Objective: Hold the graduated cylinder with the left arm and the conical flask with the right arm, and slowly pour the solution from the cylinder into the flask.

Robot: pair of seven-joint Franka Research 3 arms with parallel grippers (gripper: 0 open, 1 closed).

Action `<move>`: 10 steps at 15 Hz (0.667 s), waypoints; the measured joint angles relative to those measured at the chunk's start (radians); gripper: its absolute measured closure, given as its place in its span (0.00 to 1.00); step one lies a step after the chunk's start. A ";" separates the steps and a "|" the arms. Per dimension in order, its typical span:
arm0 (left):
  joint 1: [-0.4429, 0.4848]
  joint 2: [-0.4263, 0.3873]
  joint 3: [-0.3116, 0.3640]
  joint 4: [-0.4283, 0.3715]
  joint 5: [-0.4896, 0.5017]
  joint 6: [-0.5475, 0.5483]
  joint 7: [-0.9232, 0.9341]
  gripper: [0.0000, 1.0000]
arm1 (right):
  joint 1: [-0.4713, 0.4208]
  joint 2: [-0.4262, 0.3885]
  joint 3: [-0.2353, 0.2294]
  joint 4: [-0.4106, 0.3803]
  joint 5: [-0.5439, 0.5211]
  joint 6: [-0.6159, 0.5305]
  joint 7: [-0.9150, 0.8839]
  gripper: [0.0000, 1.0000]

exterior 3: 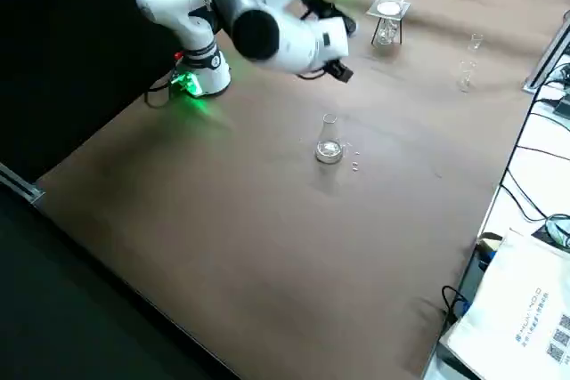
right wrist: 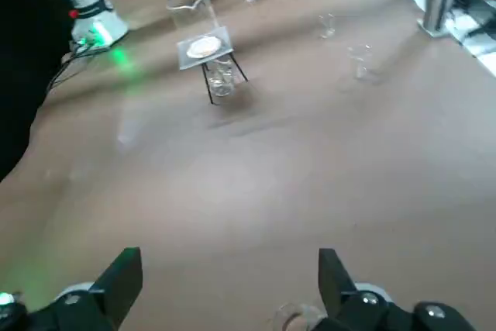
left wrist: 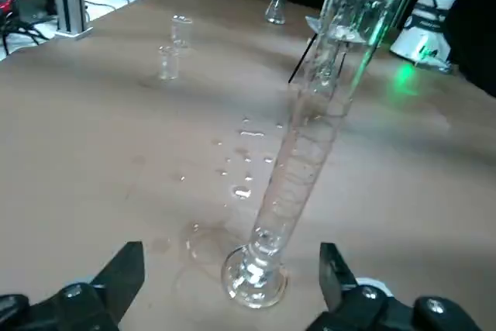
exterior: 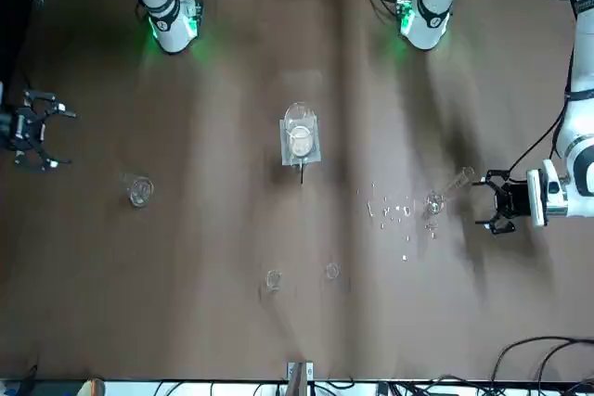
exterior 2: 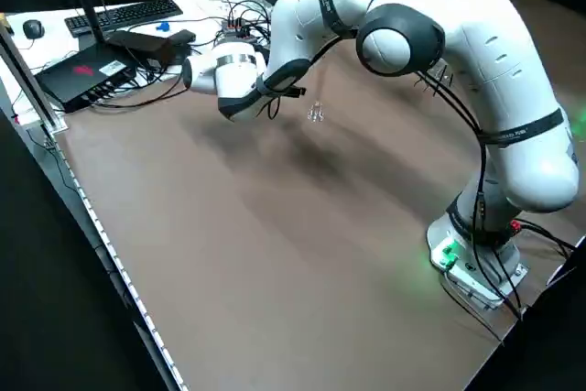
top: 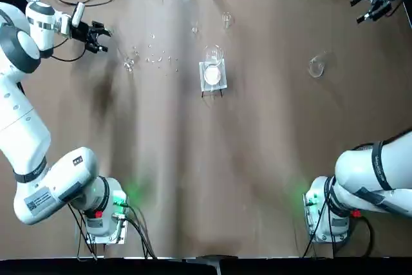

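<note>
Clock positions are read in the top view around the clear short wide glass beaker [top: 213, 55] on its white square stand [top: 213, 75], twelve pointing away from the arm bases. The graduated cylinder [top: 129, 64], a long, slim clear glass tube with a flared foot, stands upright at nine o'clock. Just outside it, between nine and ten, hovers the black two-finger left gripper [top: 107, 39], open; its fingers sit apart around the tube's direction and grip nothing. The conical flask [top: 317, 66], small clear glass with a rounded body and narrow neck, stands upright at three. Beyond it, at two o'clock, the black two-finger right gripper [top: 357, 12] is open and empty.

Two tiny clear glass vessels stand at eleven [top: 195, 29] and just past twelve [top: 227, 20], nearer the far edge of the brown tabletop [top: 212, 172]. Another clear glass vessel [exterior 3: 386, 32] is under the stand. Clear droplets [top: 160, 59], too many and small to count surely, lie between nine and ten. Cylinder and flask both stand well inside the edges, one of each. The widest bare stretch runs from four to eight.

Rings mark the cylinder, but no figures can be read. Beyond the table, a white bag [exterior 3: 512, 309] carries three printed square codes and lettering too small to read surely.
</note>
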 joint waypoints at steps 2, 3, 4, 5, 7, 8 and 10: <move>-0.003 0.003 -0.005 -0.005 -0.001 -0.006 0.039 0.01 | 0.000 0.054 0.003 0.000 0.009 0.000 -0.114 0.00; -0.007 0.006 -0.006 -0.007 -0.004 -0.010 0.086 0.01 | 0.000 0.082 0.006 -0.001 0.012 0.000 -0.161 0.00; -0.011 0.010 -0.006 -0.011 -0.012 -0.014 0.121 0.01 | 0.000 0.111 0.009 -0.002 0.017 0.000 -0.197 0.00; -0.014 0.012 -0.007 -0.020 -0.018 -0.017 0.143 0.01 | 0.000 0.141 0.009 -0.002 0.023 0.000 -0.231 0.00; -0.021 0.019 -0.010 -0.038 -0.021 -0.020 0.171 0.00 | -0.004 0.196 0.009 -0.001 0.034 0.002 -0.313 0.00; -0.027 0.023 -0.011 -0.043 -0.023 -0.022 0.182 0.00 | -0.010 0.217 0.009 -0.001 0.036 0.002 -0.357 0.00; -0.037 0.029 -0.012 -0.048 -0.026 -0.028 0.186 0.00 | -0.029 0.243 0.009 -0.001 0.041 0.000 -0.442 0.00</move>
